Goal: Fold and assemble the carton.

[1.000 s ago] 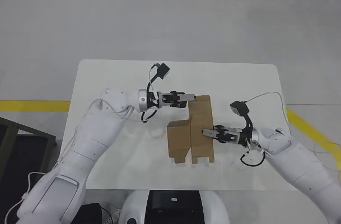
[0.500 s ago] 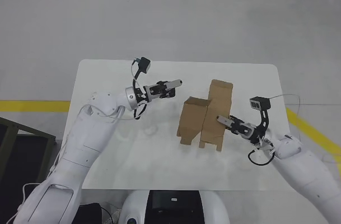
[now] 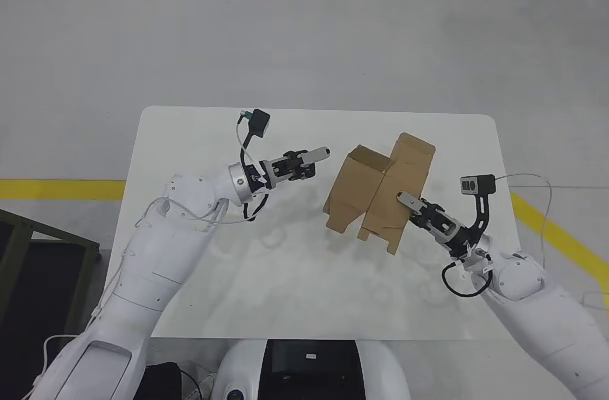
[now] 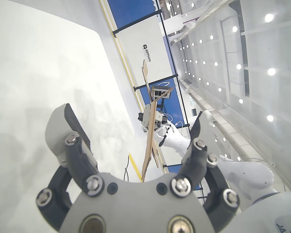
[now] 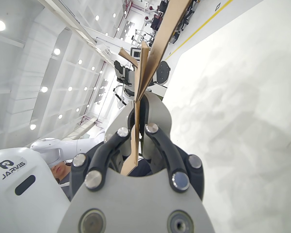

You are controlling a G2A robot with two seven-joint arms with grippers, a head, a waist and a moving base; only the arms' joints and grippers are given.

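The carton is over the right half of the table, nearer its far edge and seemingly lifted clear of it. The right gripper grips the carton's right side. The left gripper hangs just left of it, apart.

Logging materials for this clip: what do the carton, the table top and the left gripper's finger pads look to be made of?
The carton: matte brown cardboard; the right wrist view shows a thin layered edge, so it is likely corrugated. The table: smooth white top with a faint sheen, perhaps laminate or painted board. The left gripper has black, matte pads, probably rubber.
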